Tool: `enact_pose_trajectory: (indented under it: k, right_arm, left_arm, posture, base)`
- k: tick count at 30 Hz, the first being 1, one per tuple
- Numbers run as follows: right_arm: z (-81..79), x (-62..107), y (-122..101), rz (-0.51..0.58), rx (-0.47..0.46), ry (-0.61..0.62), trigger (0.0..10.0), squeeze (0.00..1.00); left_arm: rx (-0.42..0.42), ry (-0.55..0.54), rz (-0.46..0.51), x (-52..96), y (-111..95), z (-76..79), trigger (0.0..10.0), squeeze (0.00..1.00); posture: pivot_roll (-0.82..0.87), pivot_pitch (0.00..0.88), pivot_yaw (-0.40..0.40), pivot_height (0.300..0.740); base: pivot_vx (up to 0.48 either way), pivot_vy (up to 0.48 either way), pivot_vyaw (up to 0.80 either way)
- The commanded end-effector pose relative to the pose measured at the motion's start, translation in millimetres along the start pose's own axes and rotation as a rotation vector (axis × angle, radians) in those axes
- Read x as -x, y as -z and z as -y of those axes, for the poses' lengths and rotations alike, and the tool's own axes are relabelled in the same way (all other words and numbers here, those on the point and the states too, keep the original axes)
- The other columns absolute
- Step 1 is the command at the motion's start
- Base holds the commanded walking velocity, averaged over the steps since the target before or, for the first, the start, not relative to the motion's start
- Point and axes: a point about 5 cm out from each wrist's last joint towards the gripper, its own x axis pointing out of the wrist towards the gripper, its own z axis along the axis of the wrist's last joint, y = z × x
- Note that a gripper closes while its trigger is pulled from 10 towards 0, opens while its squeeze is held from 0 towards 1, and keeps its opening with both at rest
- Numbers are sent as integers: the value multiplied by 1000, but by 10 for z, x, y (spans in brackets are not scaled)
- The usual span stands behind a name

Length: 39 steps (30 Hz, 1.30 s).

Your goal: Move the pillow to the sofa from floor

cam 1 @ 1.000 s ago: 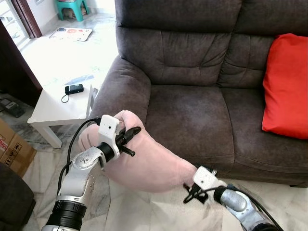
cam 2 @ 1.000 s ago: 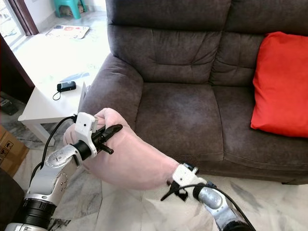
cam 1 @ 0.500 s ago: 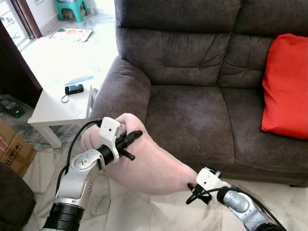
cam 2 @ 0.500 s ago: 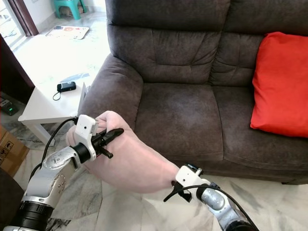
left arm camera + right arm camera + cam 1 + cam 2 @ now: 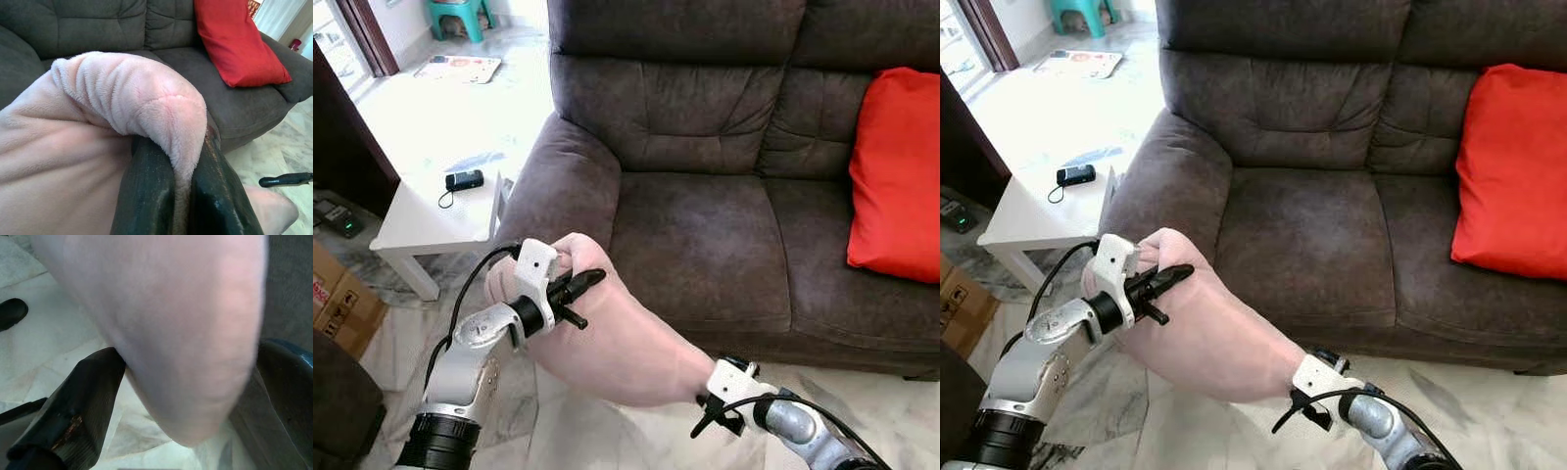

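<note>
Two hands carry the pale pink pillow (image 5: pixel 617 338) just before the sofa (image 5: pixel 705 245): left hand (image 5: pixel 570 294) pinching a soft, squashy corner, right hand (image 5: pixel 713 416) spread under the far end.

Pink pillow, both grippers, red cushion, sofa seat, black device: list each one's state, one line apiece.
pink pillow: off the floor, held up in front of the sofa.
left gripper: shut on a fold of the pillow.
right gripper: fingers apart, at the pillow's lower end.
red cushion: leaning against the backrest.
sofa seat: bare.
black device: lying on the white table.
</note>
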Motion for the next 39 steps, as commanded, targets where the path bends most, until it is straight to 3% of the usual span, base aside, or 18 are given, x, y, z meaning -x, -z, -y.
enact_pose_trajectory:
  k: [1,7,8,9,10,39]
  right_arm:
    - [-79,14,85,-41,0,-26,10000,0]
    - [-86,10,88,-43,-10,-16,10000,0]
    - [-77,6,74,-34,-24,-6,9216,0]
    - [-71,4,67,-29,-28,-1,3451,0]
    - [-66,2,57,-22,-32,1,0,0]
    - [56,-11,-84,62,-64,33,0,0]
  left_arm:
    - [-28,49,104,-15,-249,56,10000,0]
    - [-22,53,106,-12,-261,59,10000,0]
    - [-21,53,104,-12,-254,62,10000,0]
    - [-21,54,103,-12,-250,64,10000,0]
    - [-20,54,101,-13,-244,67,10000,0]
    - [-49,61,27,-22,-85,94,10000,0]
  posture:
    - [71,101,-28,740]
    - [73,102,-29,740]
    - [73,102,-29,740]
    - [71,102,-28,740]
    - [70,103,-28,740]
    - [62,109,-24,740]
  base:
    - [0,0,0]
    - [0,0,0]
    - [0,0,0]
    - [0,0,0]
    - [0,0,0]
    - [0,0,0]
